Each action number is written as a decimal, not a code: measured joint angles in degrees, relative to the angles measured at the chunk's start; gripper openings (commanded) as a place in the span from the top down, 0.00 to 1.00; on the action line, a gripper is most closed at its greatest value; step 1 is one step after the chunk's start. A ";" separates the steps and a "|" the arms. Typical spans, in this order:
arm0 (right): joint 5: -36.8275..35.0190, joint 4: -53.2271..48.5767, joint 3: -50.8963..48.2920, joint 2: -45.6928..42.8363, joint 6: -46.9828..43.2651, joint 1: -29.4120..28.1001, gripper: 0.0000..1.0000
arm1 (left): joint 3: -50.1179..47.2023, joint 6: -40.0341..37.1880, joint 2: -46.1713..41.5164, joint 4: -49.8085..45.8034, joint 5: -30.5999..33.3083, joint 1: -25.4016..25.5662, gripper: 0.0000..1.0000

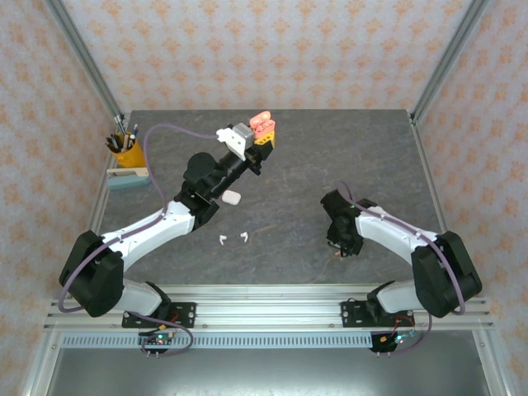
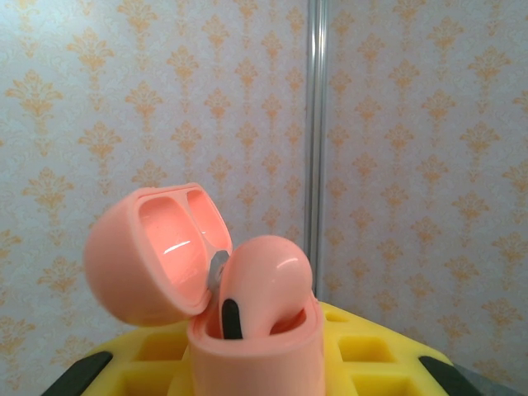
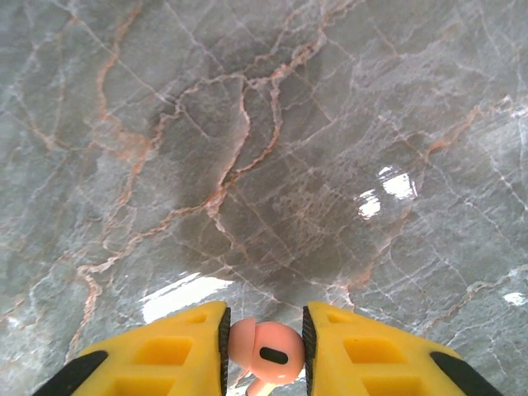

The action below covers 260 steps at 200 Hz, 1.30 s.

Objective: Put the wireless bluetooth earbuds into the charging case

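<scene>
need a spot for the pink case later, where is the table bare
Bare marble: the far right of the table, from the right arm to the right edge, and the middle, between the white case and the right gripper. Crowded: the left side, with the pen cup and flat box, and the near left, where two white earbuds lie beside the left arm.

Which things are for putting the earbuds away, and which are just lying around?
For the job: pink case, open, in the left gripper, first pink earbud seated inside; second pink earbud in the right gripper; two white earbuds; white case.
Just lying about: pen cup; greyish block.
</scene>
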State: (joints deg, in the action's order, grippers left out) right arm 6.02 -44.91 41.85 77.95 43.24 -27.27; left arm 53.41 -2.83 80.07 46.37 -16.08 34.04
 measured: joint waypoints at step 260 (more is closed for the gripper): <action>3.63 1.03 68.13 8.90 -38.47 -0.07 0.72 | 2.60 -0.39 2.34 -2.51 -0.37 0.00 1.00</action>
State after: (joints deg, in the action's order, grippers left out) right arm 9.65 -43.88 109.97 86.85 4.78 -27.33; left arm 56.01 -3.22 82.41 43.86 -16.45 34.04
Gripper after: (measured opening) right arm 0.280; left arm 0.245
